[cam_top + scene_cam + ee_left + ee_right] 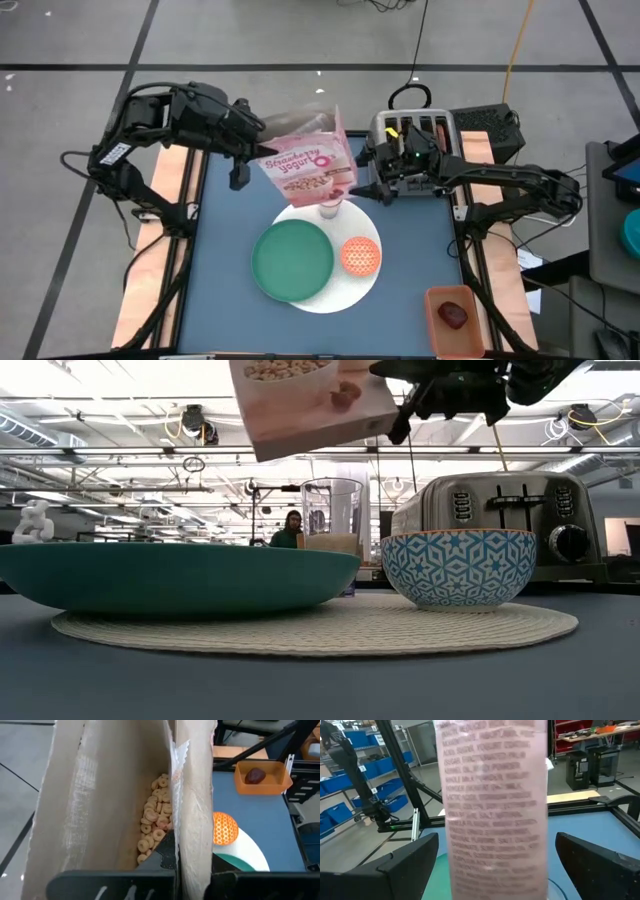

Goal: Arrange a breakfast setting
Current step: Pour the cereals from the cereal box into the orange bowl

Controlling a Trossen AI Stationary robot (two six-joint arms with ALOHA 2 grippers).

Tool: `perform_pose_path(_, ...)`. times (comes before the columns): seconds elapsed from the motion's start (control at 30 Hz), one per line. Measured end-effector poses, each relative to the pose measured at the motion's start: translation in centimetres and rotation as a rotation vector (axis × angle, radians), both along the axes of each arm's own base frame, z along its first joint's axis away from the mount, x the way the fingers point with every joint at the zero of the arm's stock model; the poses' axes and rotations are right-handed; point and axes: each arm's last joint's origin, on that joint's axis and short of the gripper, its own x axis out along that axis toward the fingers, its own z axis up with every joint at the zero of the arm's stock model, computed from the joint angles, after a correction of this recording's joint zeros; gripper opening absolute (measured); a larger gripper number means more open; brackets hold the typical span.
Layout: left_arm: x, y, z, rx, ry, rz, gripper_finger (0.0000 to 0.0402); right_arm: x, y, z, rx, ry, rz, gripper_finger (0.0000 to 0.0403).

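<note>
the pink cardboard cereal bag (pixel 308 160) hangs above the worktop (pixel 225 300), behind the small orange patterned bowl (pixel 361 255). my left pincer (pixel 243 150) is clamped on its edge; my right pincer (pixel 372 190) stands apart beside it. pouring step; next i pass it to my right pincer.

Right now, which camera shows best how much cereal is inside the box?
The left wrist view: it looks straight into the open cereal box, loose rings piled low. The high view shows only its pink front, the low view its bottom corner, the right wrist view a blurred ingredient panel.
</note>
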Motion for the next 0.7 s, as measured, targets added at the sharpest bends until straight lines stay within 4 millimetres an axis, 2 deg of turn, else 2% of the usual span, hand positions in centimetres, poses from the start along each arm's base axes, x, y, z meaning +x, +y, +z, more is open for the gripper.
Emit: perform_pose_path(0.7, 0.81, 0.11, -0.09, 0.007, -0.014, -0.002, 0.0, 0.44, 0.44, 0.1, -0.04, -0.029, -0.025, 0.0393)
